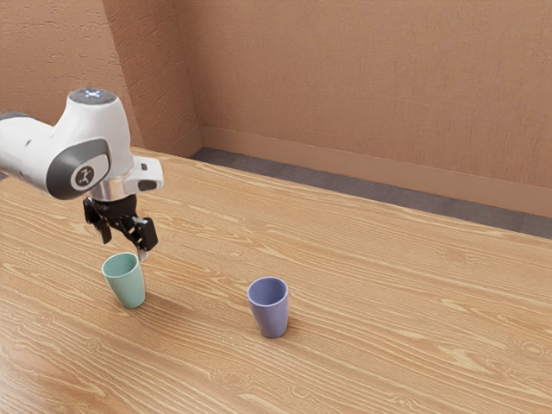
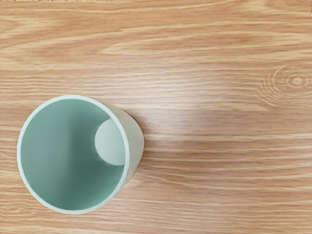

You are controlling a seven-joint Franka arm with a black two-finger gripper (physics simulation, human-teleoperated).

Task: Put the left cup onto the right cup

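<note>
1. Exterior view has my jaws just above the green cup [image 1: 124,279], spread wide with nothing between them.
2. The green cup stands upright on the surface [image 1: 388,259], well away from its far edge. The wrist view looks down into its mouth [image 2: 80,153], off-centre under my hand.
3. The blue cup [image 1: 268,306] stands upright, well apart, toward the exterior view's right.
4. I judge the step in hand to be the grasp. I should line the jaws over one wall of the rim, descend straight and close gently so the cup does not tip.
</note>
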